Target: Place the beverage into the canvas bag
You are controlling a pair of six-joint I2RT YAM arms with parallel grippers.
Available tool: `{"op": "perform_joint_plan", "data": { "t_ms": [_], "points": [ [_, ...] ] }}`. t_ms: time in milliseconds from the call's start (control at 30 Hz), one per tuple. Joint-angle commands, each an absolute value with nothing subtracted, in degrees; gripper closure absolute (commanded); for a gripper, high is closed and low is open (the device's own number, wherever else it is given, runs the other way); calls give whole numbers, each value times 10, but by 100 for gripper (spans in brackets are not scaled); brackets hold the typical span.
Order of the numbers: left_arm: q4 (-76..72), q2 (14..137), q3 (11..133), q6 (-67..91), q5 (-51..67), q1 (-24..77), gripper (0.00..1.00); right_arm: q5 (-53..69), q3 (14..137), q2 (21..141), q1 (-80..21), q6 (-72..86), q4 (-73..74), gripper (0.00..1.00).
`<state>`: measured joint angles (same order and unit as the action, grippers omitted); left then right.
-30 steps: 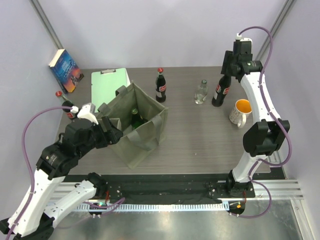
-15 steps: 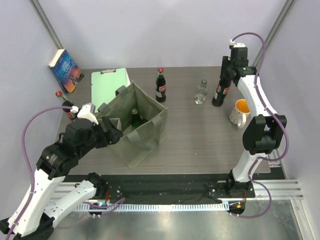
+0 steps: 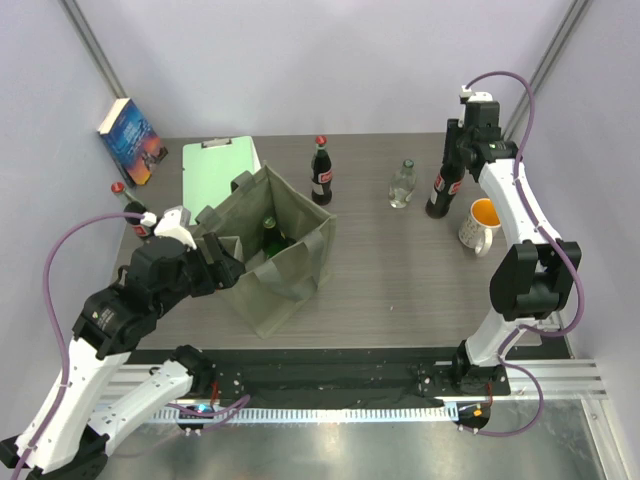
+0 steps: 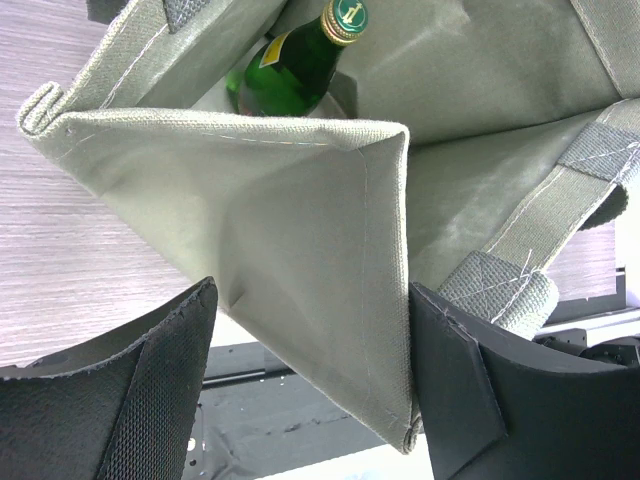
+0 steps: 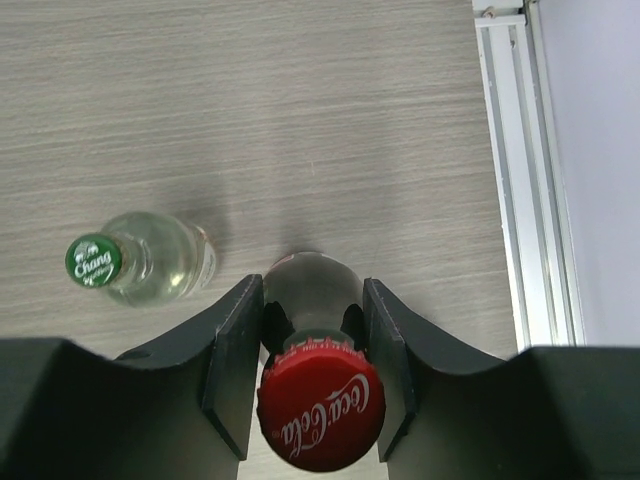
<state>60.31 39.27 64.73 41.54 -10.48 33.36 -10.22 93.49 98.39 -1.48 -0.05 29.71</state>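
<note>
Over at the far right of the table [image 3: 400, 270], the right pincer [image 5: 312, 300] sits over a cola bottle [image 3: 440, 188]. Its two fingers press either side of the neck just under the red cap, so I'd call it clamped on the bottle, which stands upright between a clear bottle [image 5: 150, 262] and a mug [image 3: 480, 225]. The canvas bag [image 3: 290, 265] stands well apart on the left, mouth open, with a green bottle [image 4: 290, 70] inside. The left pincer [image 4: 310, 300] is open around its near corner, fabric sitting unclamped in the wide gap between the fingers. This looks like the pick-up step. The next move calls for a straight lift clear of the mug, then a carry across, high enough to pass the rim and straps.
</note>
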Motion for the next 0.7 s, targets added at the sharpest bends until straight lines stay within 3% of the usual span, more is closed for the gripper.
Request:
{"op": "perform_joint_plan", "data": {
  "t_ms": [0, 400, 667],
  "points": [
    [602, 391, 670, 413, -109, 336, 25, -94, 933, 917, -13, -1, 308, 99],
    [592, 398, 677, 410, -107, 336, 25, -69, 873, 843, -14, 18, 308, 99],
    [592, 398, 684, 413, -98, 336, 25, -82, 882, 910, -14, 12, 276, 99]
  ]
}}
